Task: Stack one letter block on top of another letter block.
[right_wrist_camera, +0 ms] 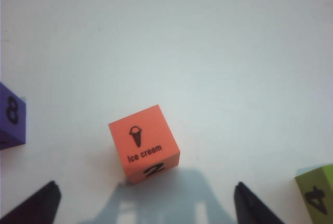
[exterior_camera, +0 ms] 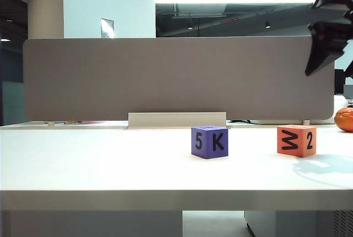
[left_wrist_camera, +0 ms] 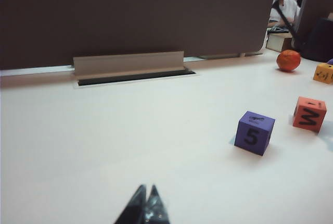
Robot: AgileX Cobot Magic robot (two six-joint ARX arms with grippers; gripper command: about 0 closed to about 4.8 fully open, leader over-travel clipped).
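The orange-red block (right_wrist_camera: 144, 143) sits flat on the table (exterior_camera: 110, 165), ice-cream picture up, "2" facing the wide-open right claw (right_wrist_camera: 143, 203) above it. The purple block (exterior_camera: 209, 141) stands apart. The left claw (left_wrist_camera: 144, 208) hangs low, tips pinched together.

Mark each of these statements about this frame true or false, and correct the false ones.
1. The orange-red block sits on top of the purple block. False: both rest on the table, apart.
2. The right gripper hangs above the orange-red block with its fingers spread. True.
3. The orange-red block's top face shows an ice cream cone. True.
4. The left gripper holds the purple block. False: its fingers are together and empty, away from the block.
5. An orange fruit lies at the table's far right. True.
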